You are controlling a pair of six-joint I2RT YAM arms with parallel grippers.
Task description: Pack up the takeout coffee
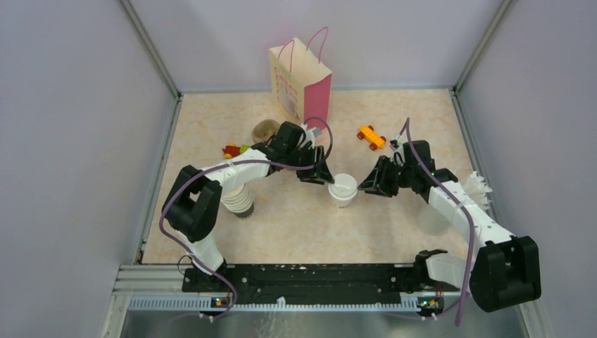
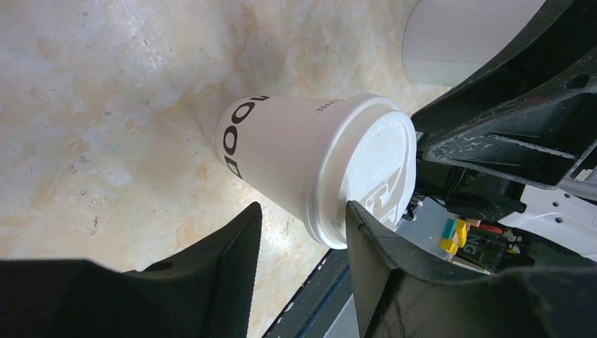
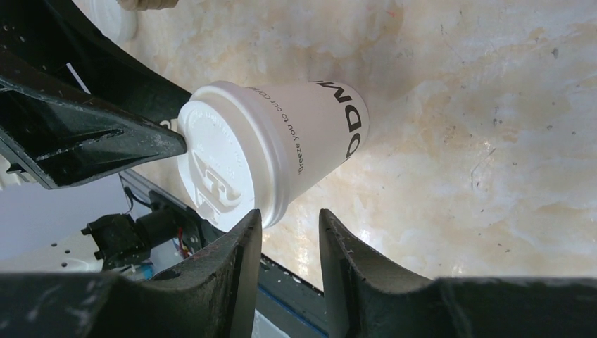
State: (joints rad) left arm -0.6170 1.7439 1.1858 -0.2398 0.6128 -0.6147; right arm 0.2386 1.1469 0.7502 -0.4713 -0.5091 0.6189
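Observation:
The takeout coffee (image 1: 343,189), a small white paper cup with a white lid, stands upright mid-table between both grippers. My left gripper (image 1: 318,174) is open just left of it. In the left wrist view the cup (image 2: 281,151) sits just beyond the gripper (image 2: 303,224), with one fingertip (image 2: 362,225) at the lid's rim. My right gripper (image 1: 369,184) is close on the cup's right. In the right wrist view the cup (image 3: 296,141) lies beyond the gripper (image 3: 288,224). Its jaws stand narrowly apart with nothing between them, and one fingertip (image 3: 248,229) is at the lid's edge.
A cream and pink paper bag (image 1: 299,79) stands open at the back. A stack of lidless cups (image 1: 238,199) is left of the coffee, with a brown ring (image 1: 265,131) and toy bricks (image 1: 236,149) behind it. An orange toy car (image 1: 371,136) and a cup with white sticks (image 1: 480,186) are on the right.

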